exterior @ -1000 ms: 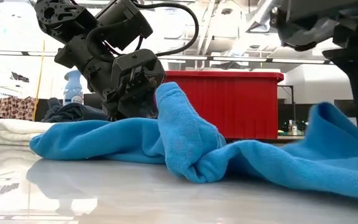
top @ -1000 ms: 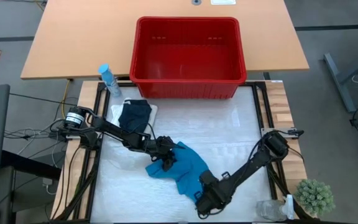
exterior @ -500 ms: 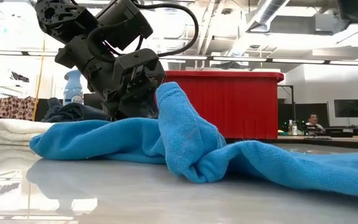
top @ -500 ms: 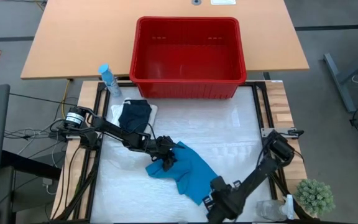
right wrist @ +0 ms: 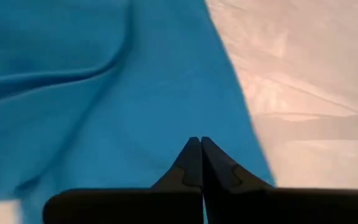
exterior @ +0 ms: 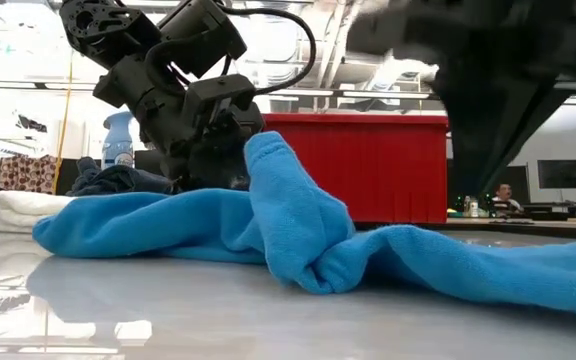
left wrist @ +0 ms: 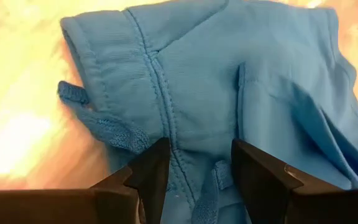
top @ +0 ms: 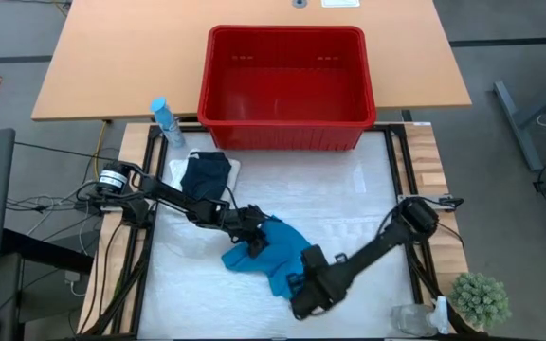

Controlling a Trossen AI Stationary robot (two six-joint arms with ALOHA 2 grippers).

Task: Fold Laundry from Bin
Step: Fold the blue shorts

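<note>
In the high view, the blue cloth (top: 271, 254) lay crumpled on the white work surface (top: 349, 204) in the lower middle of the frame, with the left gripper (top: 254, 238) at its upper left edge and the right gripper (top: 303, 284) over its lower right corner. The left wrist view showed the left gripper's fingers (left wrist: 151, 171) set apart with a stitched hem and drawstring of the cloth (left wrist: 229, 81) gathered between them, but that gripper was not closed on the cloth. In the low view the same gripper (exterior: 218, 165) pressed down behind a raised fold of the cloth (exterior: 288, 215) at the centre left. The right wrist view showed the right gripper (right wrist: 196, 163) with its two fingertips pressed together, clenched, just above the cloth (right wrist: 104, 93) near its edge; whether any fabric was pinched between them could not be told. The red bin (top: 285, 87) stood at the top centre of the high view, on the far edge of the work surface, well apart from both grippers. To the lower left of the bin a dark garment (top: 206, 174) lay on a folded white one (top: 231, 169), and a spray bottle (top: 165, 121) stood just beside the bin's left corner. A small green plant (top: 480, 298) sat at the lower right corner.
</note>
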